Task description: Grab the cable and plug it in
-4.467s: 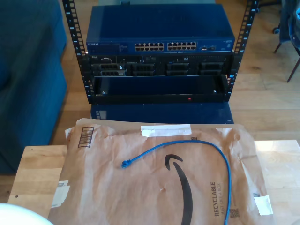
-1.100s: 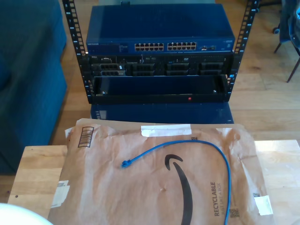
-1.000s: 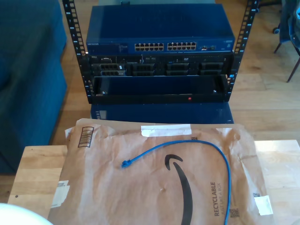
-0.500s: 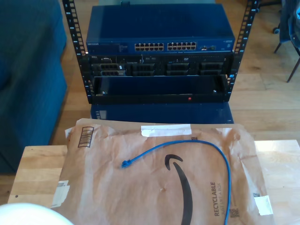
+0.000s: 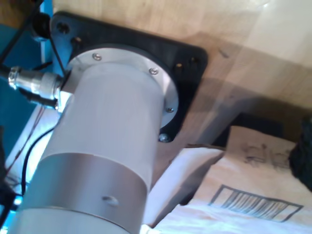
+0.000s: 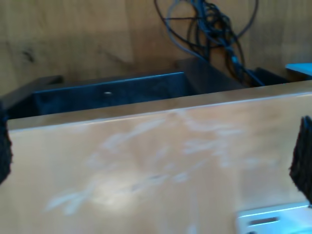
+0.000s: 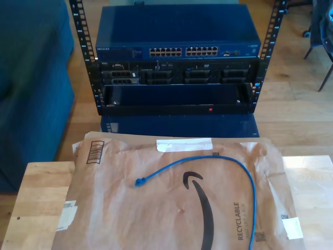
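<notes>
The blue cable [image 7: 208,164] lies in a curve on the brown paper mailer [image 7: 156,219], on the wooden table [image 7: 36,192] before the rack [image 7: 177,57]. My second gripper's dark fingers [image 6: 303,156] stand wide apart over bare wood. For my first gripper, I cannot tell.

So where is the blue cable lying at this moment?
In the exterior view the cable lies loose on the brown paper mailer covering the wooden table, in front of the server rack, arcing from a plug left of centre toward the lower right.

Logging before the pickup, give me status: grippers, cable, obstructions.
Gripper states can't be read. Cable lies loose on the brown mailer, plug end free, nothing plugged into the switch. Nothing lying over the cable.
</notes>
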Tool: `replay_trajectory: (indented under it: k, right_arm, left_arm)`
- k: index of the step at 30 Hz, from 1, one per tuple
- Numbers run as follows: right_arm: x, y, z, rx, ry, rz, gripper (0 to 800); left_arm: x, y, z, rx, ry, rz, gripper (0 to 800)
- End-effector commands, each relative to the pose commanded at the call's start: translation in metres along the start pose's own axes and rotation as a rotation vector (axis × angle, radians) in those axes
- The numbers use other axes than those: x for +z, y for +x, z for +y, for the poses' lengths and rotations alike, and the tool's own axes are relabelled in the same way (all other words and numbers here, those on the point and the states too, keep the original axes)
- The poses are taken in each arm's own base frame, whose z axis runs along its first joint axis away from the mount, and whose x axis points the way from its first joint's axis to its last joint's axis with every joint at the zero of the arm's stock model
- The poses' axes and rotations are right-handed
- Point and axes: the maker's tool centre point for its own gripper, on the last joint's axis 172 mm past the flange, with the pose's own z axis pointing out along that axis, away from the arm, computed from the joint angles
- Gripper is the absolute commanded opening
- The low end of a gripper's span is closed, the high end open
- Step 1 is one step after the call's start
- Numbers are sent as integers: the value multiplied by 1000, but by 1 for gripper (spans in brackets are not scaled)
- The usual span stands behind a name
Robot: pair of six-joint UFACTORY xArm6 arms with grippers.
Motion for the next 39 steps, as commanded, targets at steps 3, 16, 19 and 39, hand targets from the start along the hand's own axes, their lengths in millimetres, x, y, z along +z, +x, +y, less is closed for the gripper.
replay_trajectory:
  k: [3, 16, 19, 39]
  right_arm:
    - [-9, -20, -32, 7, 13, 1, 772]
    - [-37, -158, -98, -160, 0, -23, 797]
    - [-50, -189, -114, -212, 25, -55, 797]
    - [-100, -454, -140, -527, -5, -169, 797]
  left_arm:
    - [-6, -12, 27, 4, 44, 44, 800]
    - [-10, -128, 161, 142, 130, 278, 800]
    - [-2, -142, 175, 142, 127, 302, 800]
    - [5, -152, 179, 114, 112, 274, 800]
